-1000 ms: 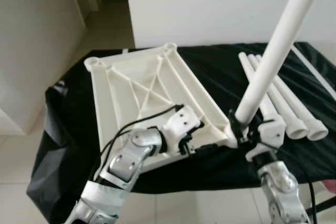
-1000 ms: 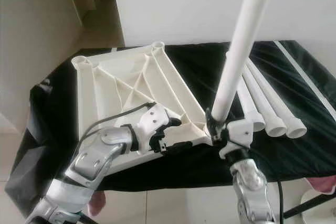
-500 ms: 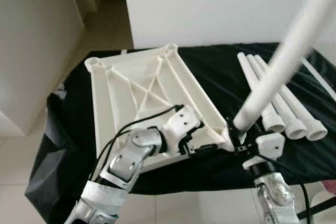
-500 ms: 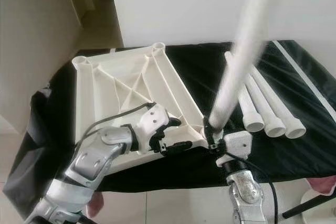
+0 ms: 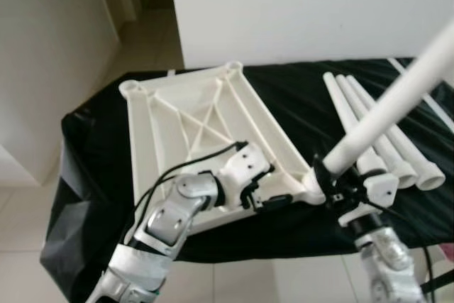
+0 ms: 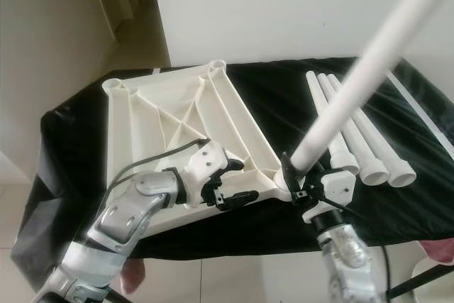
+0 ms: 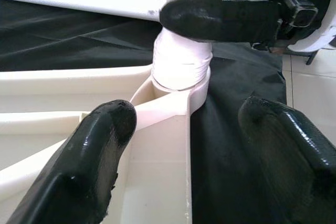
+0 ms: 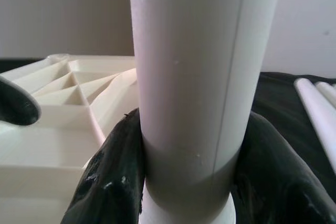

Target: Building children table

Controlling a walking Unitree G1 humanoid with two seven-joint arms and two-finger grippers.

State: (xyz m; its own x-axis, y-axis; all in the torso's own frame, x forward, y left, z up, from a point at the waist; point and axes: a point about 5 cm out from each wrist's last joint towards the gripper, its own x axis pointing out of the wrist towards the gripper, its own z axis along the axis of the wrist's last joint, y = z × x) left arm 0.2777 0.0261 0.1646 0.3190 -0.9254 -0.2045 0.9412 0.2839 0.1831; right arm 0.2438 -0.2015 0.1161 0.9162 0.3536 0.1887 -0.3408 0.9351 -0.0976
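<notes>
A white plastic tabletop (image 5: 191,125) lies upside down on a table draped in black cloth (image 5: 92,168). My right gripper (image 5: 328,179) is shut on the lower end of a white leg tube (image 5: 386,108). The tube leans up and to the right, and its foot sits in the near right corner socket (image 7: 181,85). In the right wrist view the black fingers (image 8: 110,182) clamp both sides of the tube (image 8: 199,77). My left gripper (image 5: 273,200) is open at the tabletop's near edge beside that socket. One finger (image 7: 79,171) is over the tabletop and the other over the cloth.
Three spare white legs (image 5: 376,133) lie side by side on the cloth to the right, with a thin white strip (image 5: 418,94) beyond them. A white wall stands behind the table. Tiled floor and a doorway are on the left. A pink object (image 6: 436,250) sits low right.
The held leg has tipped from nearly upright to a strong lean to the right, its foot staying at the corner socket. The left gripper has kept its place.
</notes>
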